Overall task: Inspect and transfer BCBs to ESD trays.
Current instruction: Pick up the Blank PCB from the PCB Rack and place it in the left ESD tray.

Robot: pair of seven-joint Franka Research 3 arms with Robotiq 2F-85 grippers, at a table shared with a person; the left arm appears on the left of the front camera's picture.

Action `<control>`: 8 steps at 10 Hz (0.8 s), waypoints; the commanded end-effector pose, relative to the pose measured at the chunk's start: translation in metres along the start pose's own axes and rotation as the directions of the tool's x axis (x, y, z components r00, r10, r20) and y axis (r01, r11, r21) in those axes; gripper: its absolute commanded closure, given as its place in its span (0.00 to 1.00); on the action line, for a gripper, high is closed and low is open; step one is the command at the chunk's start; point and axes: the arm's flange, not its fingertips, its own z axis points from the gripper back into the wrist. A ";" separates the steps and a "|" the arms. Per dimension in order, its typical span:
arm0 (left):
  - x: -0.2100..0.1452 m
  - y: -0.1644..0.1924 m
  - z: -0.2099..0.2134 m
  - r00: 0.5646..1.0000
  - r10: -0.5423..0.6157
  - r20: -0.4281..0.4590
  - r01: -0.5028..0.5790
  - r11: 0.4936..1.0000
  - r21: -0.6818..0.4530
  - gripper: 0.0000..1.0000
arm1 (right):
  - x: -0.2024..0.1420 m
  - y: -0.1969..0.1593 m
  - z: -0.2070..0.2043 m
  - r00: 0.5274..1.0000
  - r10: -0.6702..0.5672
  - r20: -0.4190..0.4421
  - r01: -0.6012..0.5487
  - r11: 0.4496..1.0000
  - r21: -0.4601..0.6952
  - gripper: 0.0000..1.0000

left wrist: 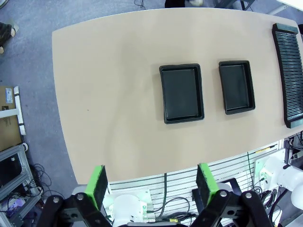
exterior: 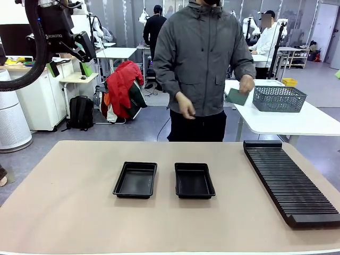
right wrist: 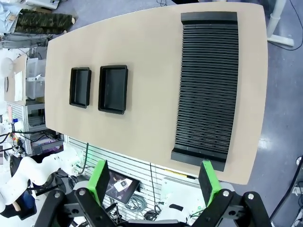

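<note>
Two empty black ESD trays [exterior: 135, 180] [exterior: 194, 180] lie side by side in the middle of the tan table. From above they appear in the left wrist view [left wrist: 182, 93] [left wrist: 236, 87] and in the right wrist view [right wrist: 80, 87] [right wrist: 113, 89]. Across the table a person holds one green BCB [exterior: 237, 96] in a hand, beside a white side table. My left gripper [exterior: 69, 66] hangs high at the upper left, open and empty [left wrist: 152, 169]. High over the table's near edge, my right gripper [right wrist: 154, 165] is also open and empty.
A long black ribbed rack [exterior: 289, 180] [left wrist: 289, 75] [right wrist: 207, 90] runs along the table's right side. A grey mesh basket [exterior: 279, 98] sits on the white side table [exterior: 297, 122] behind. Bare tan tabletop [exterior: 64, 202] stretches left of and in front of the trays.
</note>
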 end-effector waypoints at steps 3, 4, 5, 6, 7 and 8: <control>0.000 0.000 0.001 1.000 0.000 0.006 0.000 1.000 0.000 0.00 | 0.000 0.000 0.000 1.000 0.003 0.001 -0.003 1.000 0.000 0.00; 0.000 0.000 0.001 1.000 0.000 0.006 0.000 1.000 0.000 0.00 | 0.000 0.000 0.000 1.000 0.003 0.001 -0.003 1.000 0.000 0.00; 0.000 0.000 0.001 1.000 0.000 0.006 0.000 1.000 0.000 0.00 | 0.000 0.000 0.000 1.000 0.003 0.001 -0.003 1.000 0.000 0.00; 0.000 0.000 0.001 1.000 0.000 0.006 0.000 1.000 0.000 0.00 | 0.000 0.000 0.000 1.000 0.003 0.001 -0.003 1.000 0.000 0.00; 0.000 0.000 0.001 1.000 0.000 0.006 0.000 1.000 0.000 0.00 | 0.000 0.000 0.000 1.000 0.003 0.001 -0.003 1.000 0.000 0.00; 0.000 0.000 0.001 1.000 0.000 0.006 0.000 1.000 0.000 0.00 | 0.000 0.000 0.000 1.000 0.003 0.001 -0.003 1.000 0.000 0.00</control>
